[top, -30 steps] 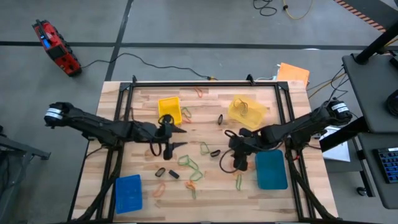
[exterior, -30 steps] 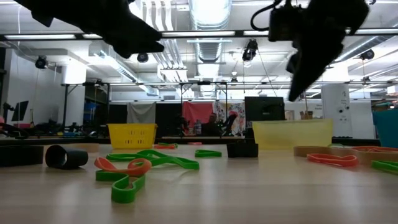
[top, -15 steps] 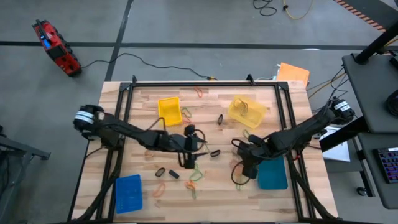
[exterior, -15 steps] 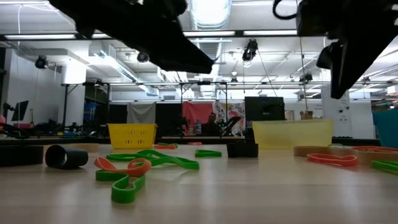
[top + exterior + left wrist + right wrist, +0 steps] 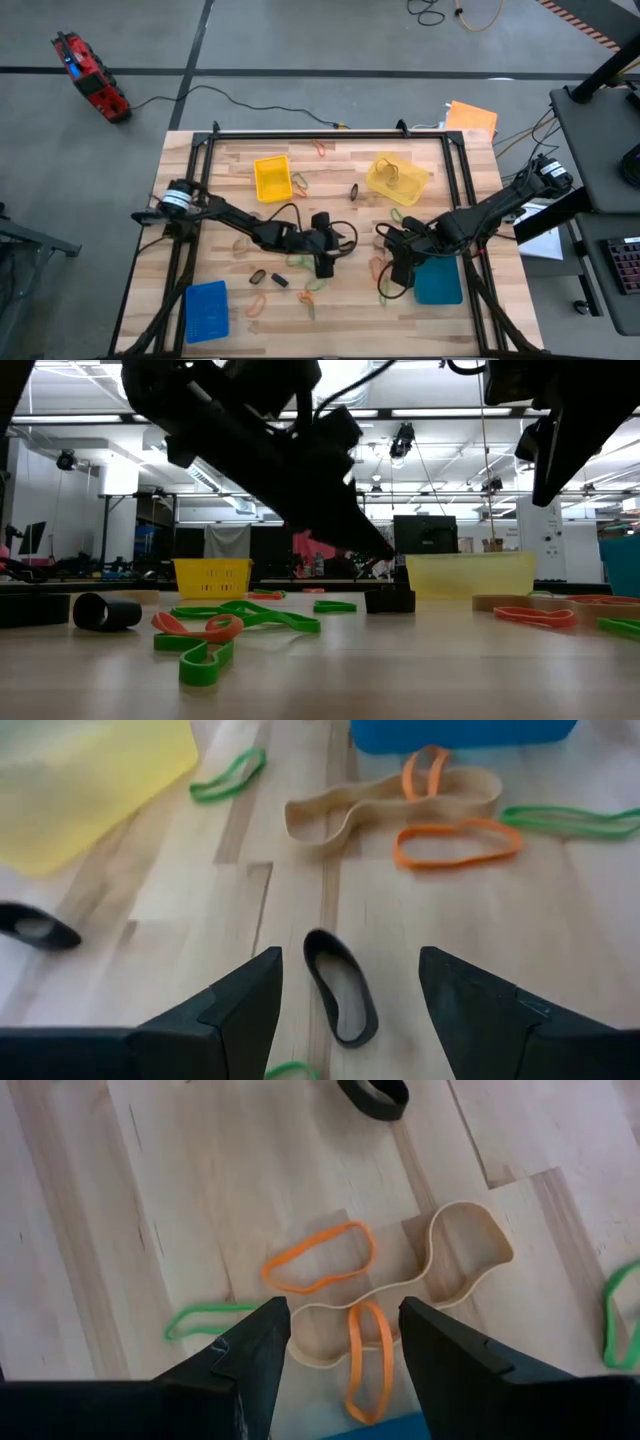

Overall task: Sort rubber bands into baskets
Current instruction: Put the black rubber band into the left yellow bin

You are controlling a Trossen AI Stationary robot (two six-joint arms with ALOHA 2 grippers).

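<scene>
Wooden planks make up the worktop, framed by dark rails, with grey floor around it and a red device lying on that floor beyond the far-left corner. No brand, label or readable writing shows anywhere.

Taking the bright yellow basket as the landmark: the pale yellow basket sits to its right along the same far side, the teal basket lies well to its right and nearer the front edge, and the blue basket sits at the front, slightly to its left. Rubber bands in green, orange, tan and black lie scattered on the planks in front of the yellow basket and across toward the teal one.

The left gripper hangs in front and to the right of the yellow basket, its jaws about half open over a black band and holding nothing. The right gripper hovers just beside the teal basket's left edge, jaws apart and empty, above a tan band with one orange band lying across it and another beside it.

From table height both arms are dark silhouettes, cut off by the upper edge, so their fingers are hard to make out there.
</scene>
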